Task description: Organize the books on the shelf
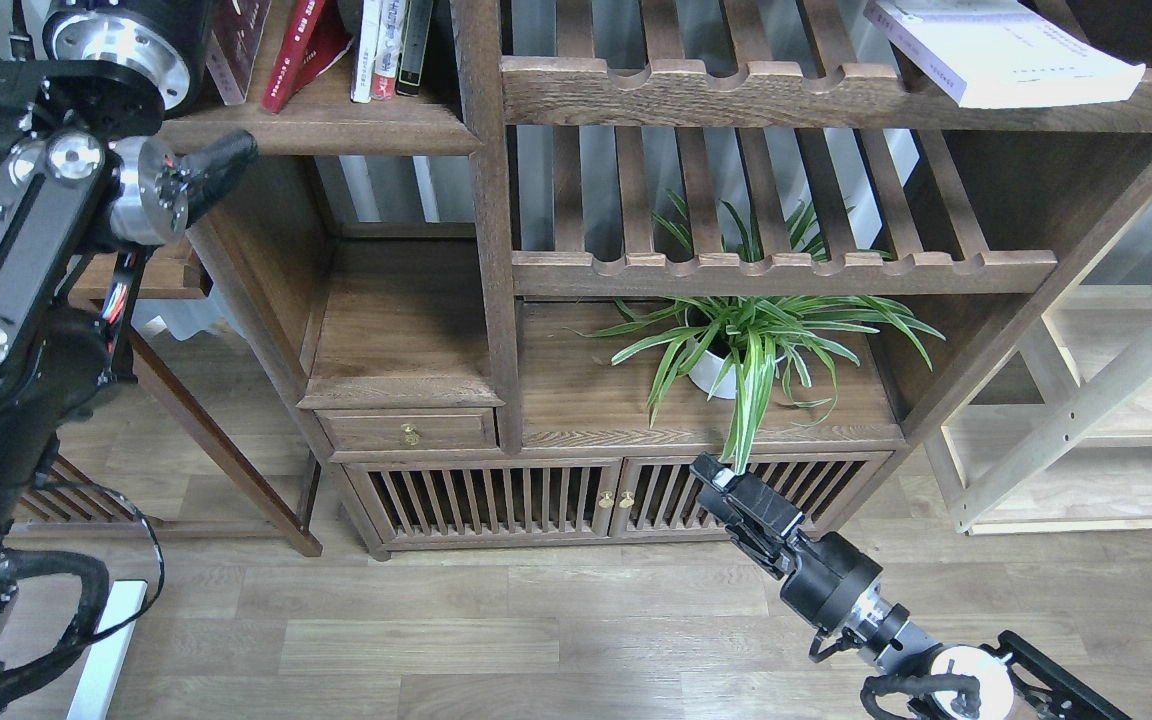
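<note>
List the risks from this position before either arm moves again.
1. The thick white book lies tilted on the slatted rack with a corner past the front rail; a nudge could tip it off.
2. The right hand sits by the drooping plant leaves and could snag them.
3. The raised left arm crowds the leaning red book.

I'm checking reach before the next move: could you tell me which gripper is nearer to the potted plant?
Right. The right gripper sits just below the potted plant, by its hanging leaf tips. The left gripper is far off to the upper left, beside the shelf.
</note>
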Available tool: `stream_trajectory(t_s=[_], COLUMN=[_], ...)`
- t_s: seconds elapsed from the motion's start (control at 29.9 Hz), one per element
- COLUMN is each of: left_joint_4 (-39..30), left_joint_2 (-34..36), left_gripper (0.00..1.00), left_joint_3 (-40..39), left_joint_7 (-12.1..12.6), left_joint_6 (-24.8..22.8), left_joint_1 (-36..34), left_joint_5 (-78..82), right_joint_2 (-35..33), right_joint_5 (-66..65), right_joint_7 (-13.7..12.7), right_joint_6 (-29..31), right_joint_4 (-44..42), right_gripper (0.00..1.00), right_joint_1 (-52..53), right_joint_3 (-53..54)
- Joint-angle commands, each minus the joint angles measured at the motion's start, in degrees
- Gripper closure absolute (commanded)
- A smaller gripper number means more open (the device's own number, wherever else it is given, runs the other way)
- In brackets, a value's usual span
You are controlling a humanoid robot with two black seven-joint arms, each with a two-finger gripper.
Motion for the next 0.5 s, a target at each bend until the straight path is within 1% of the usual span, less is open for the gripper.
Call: stream_trajectory(t_s=[0.0,0.17,0.27,0.47], left_joint_4=[5.4,14.1,17.7,20.0], left_joint_2=[0.2,1.5,1.8,4.2], left_gripper=[0.97,0.98,0.98,0.97], left_joint_3=[2.3,7.4,9.5,12.2], left_joint_7=[-3.9,-8.6,-10.6,-11.0], left_joint_6=[0.0,0.0,0.0,0.0], left_joint_1=[-3.9,-10.5,-12.2,-12.5], left_joint_5=[-5.2,-11.3,-14.4,-17.0], right_joint_2=[0.3,0.7,0.7,0.5], right_joint_5=[0.0,0.0,0.0,0.1], right_joint_7=[0.0,0.0,0.0,0.1], right_joint_6=[0.0,0.0,0.0,0.0], right_joint_4=[0.0,0.0,0.0,0.1], right_gripper=[0.15,0.15,0.16,0.16], right_joint_1=[0.0,0.7,1.3,1.4], right_joint_3=[-0.3,-0.4,0.0,0.8])
